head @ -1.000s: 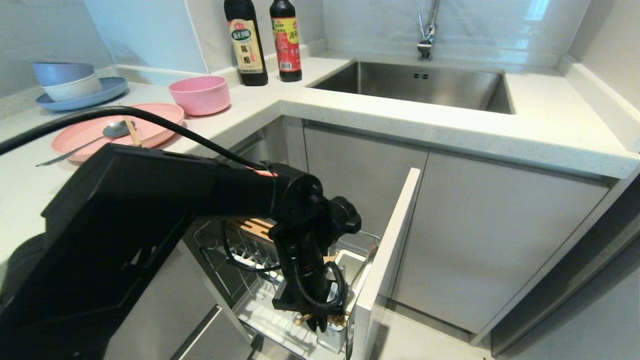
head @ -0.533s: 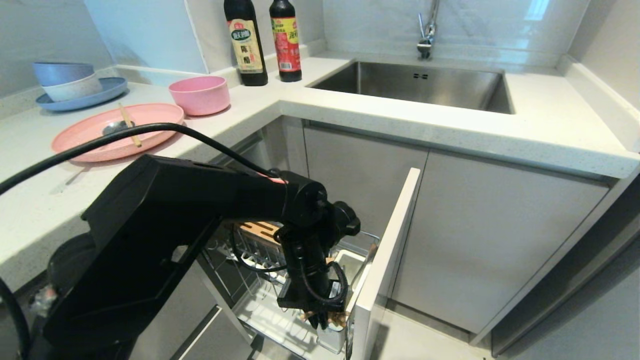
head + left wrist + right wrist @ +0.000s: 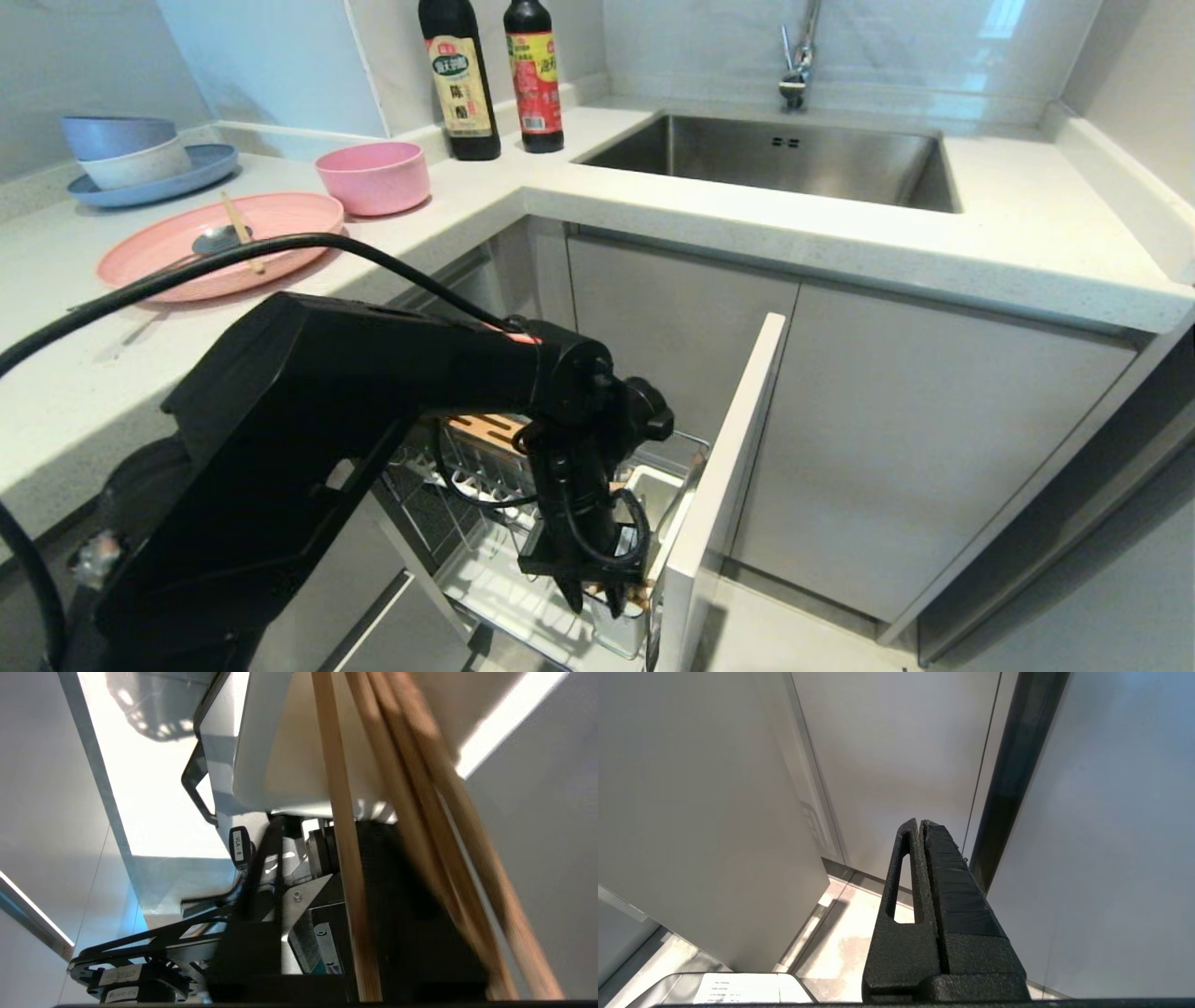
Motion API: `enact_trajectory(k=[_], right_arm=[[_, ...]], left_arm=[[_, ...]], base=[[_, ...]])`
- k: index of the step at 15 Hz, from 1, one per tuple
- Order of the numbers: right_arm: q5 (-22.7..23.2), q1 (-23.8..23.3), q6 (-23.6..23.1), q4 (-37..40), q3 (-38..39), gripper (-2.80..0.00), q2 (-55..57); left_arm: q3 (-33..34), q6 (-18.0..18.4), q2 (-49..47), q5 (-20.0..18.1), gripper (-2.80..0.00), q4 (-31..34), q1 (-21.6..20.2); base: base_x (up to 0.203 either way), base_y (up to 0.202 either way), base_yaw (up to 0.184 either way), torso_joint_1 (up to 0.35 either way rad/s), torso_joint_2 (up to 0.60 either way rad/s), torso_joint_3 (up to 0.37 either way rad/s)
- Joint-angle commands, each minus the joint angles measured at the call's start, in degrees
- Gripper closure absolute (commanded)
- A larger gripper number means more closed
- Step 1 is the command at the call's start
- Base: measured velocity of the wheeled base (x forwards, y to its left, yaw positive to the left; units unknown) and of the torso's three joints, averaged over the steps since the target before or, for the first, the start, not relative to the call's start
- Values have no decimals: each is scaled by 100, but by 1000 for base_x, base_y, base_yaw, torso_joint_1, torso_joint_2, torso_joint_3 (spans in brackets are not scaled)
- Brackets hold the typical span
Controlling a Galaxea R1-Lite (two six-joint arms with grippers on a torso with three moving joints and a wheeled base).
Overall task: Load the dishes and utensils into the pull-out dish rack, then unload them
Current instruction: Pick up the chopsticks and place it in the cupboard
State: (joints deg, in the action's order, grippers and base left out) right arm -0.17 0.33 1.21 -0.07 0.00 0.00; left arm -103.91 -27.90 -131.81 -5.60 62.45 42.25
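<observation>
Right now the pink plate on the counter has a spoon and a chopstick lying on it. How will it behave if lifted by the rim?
The pink plate looks rigid and wide, so a one-sided rim grip would probably tilt it. The spoon and chopstick lie loose on it and would likely slide or roll off. Its matte surface probably grips reasonably well.

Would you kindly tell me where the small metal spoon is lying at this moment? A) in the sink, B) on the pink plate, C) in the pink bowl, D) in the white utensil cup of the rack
B: in the head view the spoon lies on the pink plate on the counter, beside a single wooden chopstick, apart from the pink bowl.
</observation>
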Motion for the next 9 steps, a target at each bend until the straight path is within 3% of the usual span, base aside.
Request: enact_trajectory(k=[1,9], right_arm=[[-1,2,2,-1,9,0,0],[-1,2,2,-1,9,0,0]], left_arm=[[-6,-30,170,5,-280,38,-6],[16,-63,970,65,-280,161,21]], base=[[0,0,0,0,0,0],[0,0,0,0,0,0]])
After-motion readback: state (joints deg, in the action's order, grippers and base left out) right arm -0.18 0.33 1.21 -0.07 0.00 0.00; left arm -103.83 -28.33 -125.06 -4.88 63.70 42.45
